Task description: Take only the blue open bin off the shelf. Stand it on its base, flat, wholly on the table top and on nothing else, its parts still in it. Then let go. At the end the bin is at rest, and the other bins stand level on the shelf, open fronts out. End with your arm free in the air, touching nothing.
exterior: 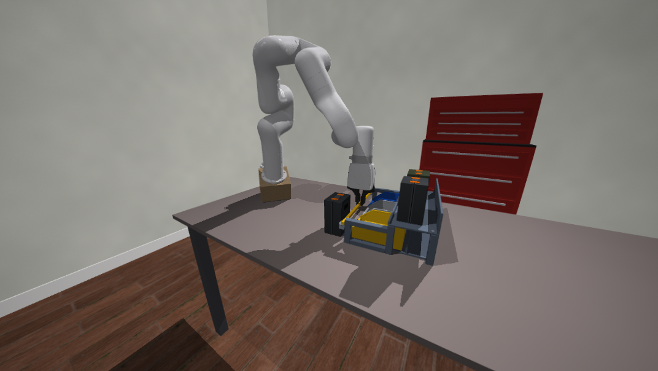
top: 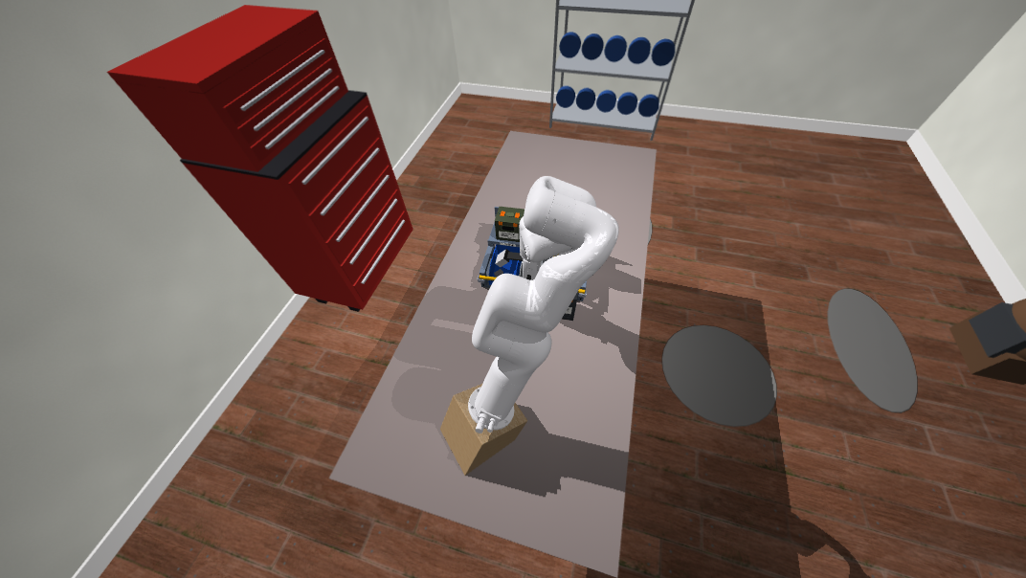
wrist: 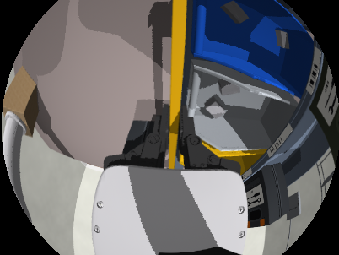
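The blue bin (top: 495, 264) (exterior: 385, 197) (wrist: 261, 35) sits in the shelf (exterior: 368, 225), with grey parts (wrist: 234, 12) inside. Beside it are a grey bin (wrist: 253, 122) with parts and a yellow bin (exterior: 370, 234) (wrist: 253, 157). A yellow bar (top: 488, 277) (exterior: 350, 213) (wrist: 179, 51) runs across the bins' open fronts. My gripper (exterior: 360, 203) (wrist: 174, 114) points down at the front and is shut on the yellow bar, which passes between its fingers. It is level with the grey bin, to one side of the blue bin. The arm hides much of the shelf in the top view.
A black case (top: 570, 310) (exterior: 337, 214) stands on the table (top: 574, 394) (exterior: 529, 276) in front of the bar, near its yellow-bin end. Another black case (exterior: 412, 200) and an olive case (top: 508, 231) (exterior: 418, 173) stand on the shelf's rear top. A back panel rises behind them.
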You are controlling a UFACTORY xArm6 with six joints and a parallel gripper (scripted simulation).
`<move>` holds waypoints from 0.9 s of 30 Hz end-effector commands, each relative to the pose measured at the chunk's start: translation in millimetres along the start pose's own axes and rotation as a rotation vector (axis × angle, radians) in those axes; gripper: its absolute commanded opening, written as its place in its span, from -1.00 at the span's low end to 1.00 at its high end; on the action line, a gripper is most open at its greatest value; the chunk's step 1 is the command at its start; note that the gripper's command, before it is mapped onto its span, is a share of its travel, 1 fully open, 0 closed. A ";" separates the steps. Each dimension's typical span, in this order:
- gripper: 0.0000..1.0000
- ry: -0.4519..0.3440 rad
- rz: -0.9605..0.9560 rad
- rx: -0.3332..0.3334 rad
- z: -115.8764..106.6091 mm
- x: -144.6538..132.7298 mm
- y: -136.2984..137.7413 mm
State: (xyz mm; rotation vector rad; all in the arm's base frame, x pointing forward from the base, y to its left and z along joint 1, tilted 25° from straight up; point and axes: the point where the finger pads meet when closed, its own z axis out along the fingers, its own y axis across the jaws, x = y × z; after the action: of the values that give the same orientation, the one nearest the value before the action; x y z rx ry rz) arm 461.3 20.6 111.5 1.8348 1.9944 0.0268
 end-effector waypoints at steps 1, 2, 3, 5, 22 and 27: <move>-1.00 0.001 0.001 -0.004 -1.4 0.0 1.6; -1.00 0.001 0.001 -0.004 -1.4 0.0 1.6; -1.00 0.000 0.001 -0.004 -4.2 0.0 1.5; -1.00 0.001 0.001 -0.004 -10.2 0.0 1.6; -1.00 0.001 0.001 -0.004 -49.0 0.0 1.5; -1.00 0.001 0.001 -0.004 -71.0 -0.1 1.5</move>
State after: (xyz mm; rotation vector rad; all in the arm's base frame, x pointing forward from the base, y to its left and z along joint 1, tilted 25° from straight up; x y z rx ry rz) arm 447.3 35.0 156.1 1.8323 1.9933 0.0351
